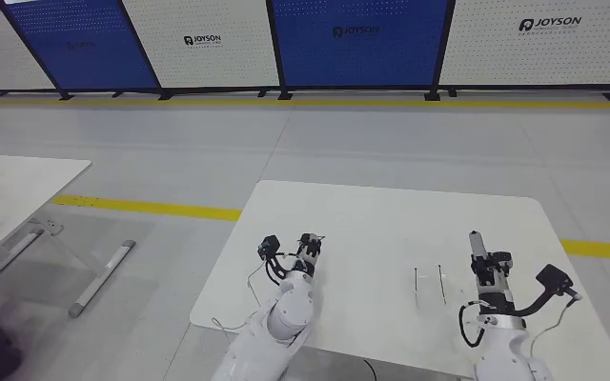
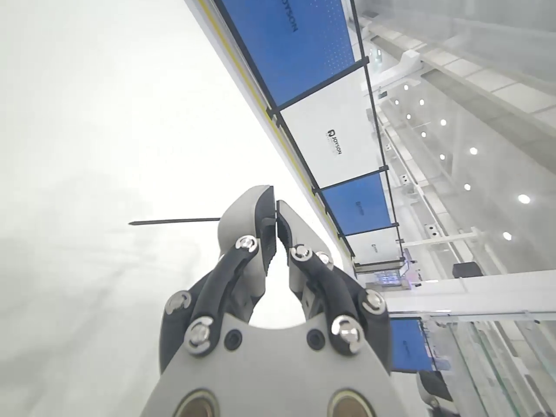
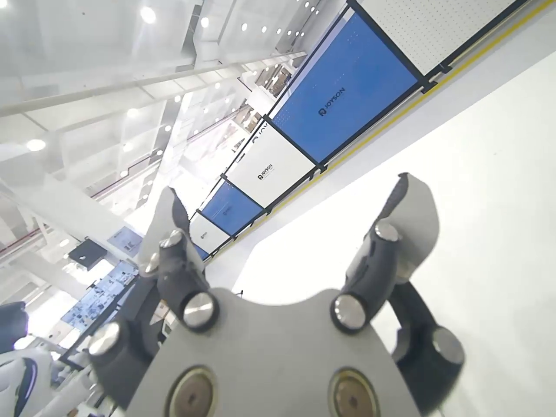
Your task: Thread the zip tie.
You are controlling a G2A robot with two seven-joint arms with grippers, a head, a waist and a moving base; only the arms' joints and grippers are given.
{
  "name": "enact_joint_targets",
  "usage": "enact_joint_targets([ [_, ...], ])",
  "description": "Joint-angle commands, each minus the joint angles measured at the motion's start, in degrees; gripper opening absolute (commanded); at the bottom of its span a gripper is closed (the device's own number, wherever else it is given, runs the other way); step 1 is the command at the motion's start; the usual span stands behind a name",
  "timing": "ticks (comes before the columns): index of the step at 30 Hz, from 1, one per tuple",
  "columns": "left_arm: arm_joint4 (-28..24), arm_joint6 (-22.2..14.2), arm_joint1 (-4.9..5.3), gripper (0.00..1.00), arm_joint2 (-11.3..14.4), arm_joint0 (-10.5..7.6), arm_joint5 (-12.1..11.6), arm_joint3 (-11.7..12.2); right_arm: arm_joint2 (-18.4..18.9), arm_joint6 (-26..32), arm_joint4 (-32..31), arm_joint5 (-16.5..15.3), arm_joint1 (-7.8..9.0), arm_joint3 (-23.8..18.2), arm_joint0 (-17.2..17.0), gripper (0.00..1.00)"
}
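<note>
My left gripper (image 2: 276,214) is shut, and a thin dark zip tie (image 2: 173,221) sticks out sideways from behind one finger, its pointed tip free over the white table (image 2: 87,110). In the top view this gripper (image 1: 310,244) is over the table's near left part. Two more zip ties (image 1: 416,286) (image 1: 441,284) lie side by side on the table, between the arms and nearer the right one. My right gripper (image 3: 289,193) stands open with nothing between its fingers. It sits at the near right (image 1: 478,250), just right of those ties.
The white table (image 1: 381,219) has rounded corners, and its far half is bare. Grey floor with a yellow line (image 1: 143,206) lies beyond, then blue and white panels (image 1: 362,38). Another table's corner (image 1: 29,181) is at the far left.
</note>
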Motion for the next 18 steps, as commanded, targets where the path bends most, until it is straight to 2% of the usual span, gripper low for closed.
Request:
enact_joint_targets([
  [1,0.4,-0.5,0.07,1.0,-0.2,0.19,0.6,-0.1,0.0,0.0,0.0,0.0,0.0,0.0,0.0,1.0],
  [5,0.6,-1.6,0.16,1.0,-0.6,0.62,1.1,-0.5,0.0,0.0,0.0,0.0,0.0,0.0,0.0,1.0],
  [9,-0.6,-2.0,0.27,1.0,-1.6,1.83,-1.2,-3.2,0.0,0.0,0.0,0.0,0.0,0.0,0.0,1.0],
  [11,-1.8,-2.1,0.37,1.0,-2.4,3.23,-4.2,-6.2,0.0,0.0,0.0,0.0,0.0,0.0,0.0,1.0],
  [14,-0.9,-1.0,0.66,1.0,-3.4,5.91,-8.7,-10.8,0.0,0.0,0.0,0.0,0.0,0.0,0.0,1.0],
  [18,1.5,-1.1,0.87,1.0,-2.5,8.96,-11.4,-16.2,0.0,0.0,0.0,0.0,0.0,0.0,0.0,1.0],
])
